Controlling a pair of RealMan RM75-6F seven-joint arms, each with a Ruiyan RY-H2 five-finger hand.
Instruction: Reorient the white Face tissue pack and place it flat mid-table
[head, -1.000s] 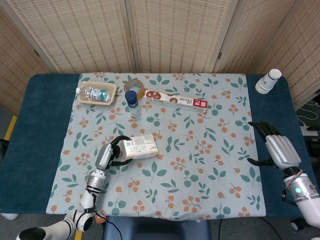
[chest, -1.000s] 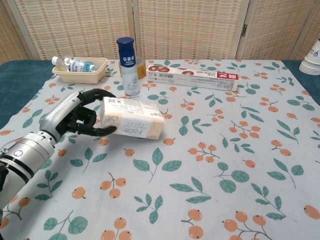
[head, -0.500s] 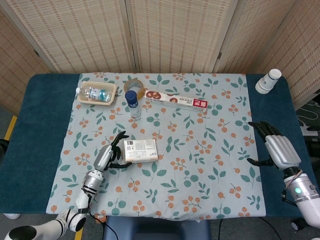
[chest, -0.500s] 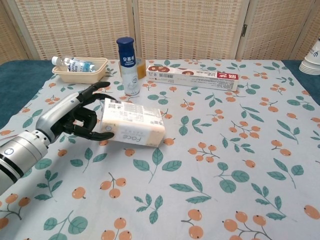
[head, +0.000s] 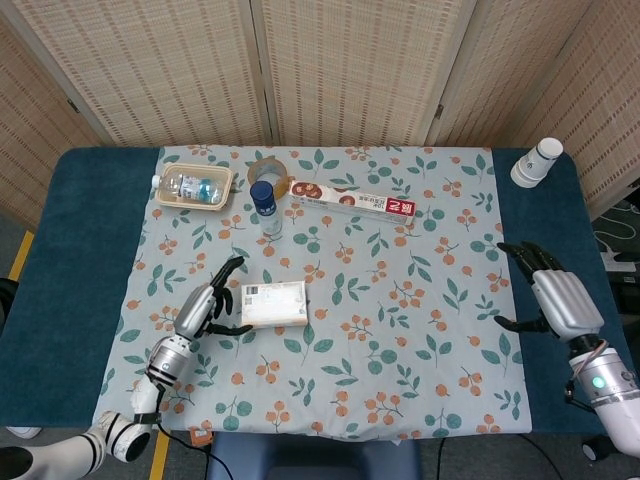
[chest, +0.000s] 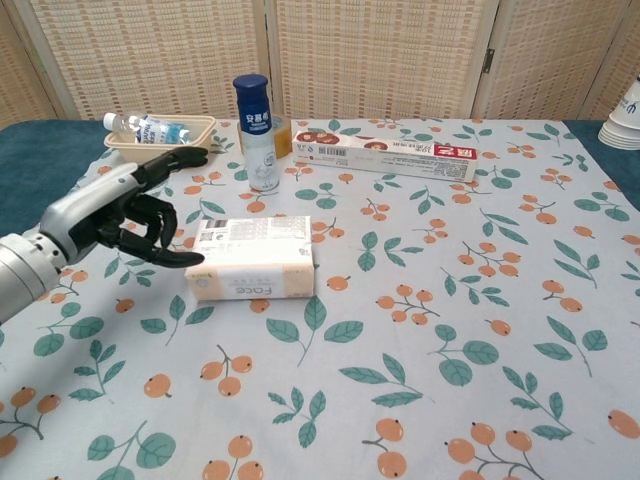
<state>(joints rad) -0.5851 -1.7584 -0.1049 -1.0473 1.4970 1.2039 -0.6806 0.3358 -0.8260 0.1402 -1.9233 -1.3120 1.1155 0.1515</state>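
Observation:
The white Face tissue pack (head: 274, 303) (chest: 250, 258) lies flat on the floral cloth, left of the table's middle, its printed label facing up. My left hand (head: 205, 309) (chest: 125, 216) hovers just left of the pack with fingers spread, holding nothing and apart from it. My right hand (head: 548, 295) hovers open above the blue table surface at the right edge, far from the pack. The chest view does not show it.
A blue-capped bottle (chest: 255, 133) stands behind the pack. A tray (head: 161, 195) with a lying water bottle (head: 193, 186) sits at the back left, with a tape roll (head: 270, 168) and a long toothpaste box (head: 353, 203) further right. Paper cups (head: 536, 162) stand back right.
My left hand let go of the tissue pack and drew back to the left. The pack dropped from a tilted hold to lying flat on the cloth.

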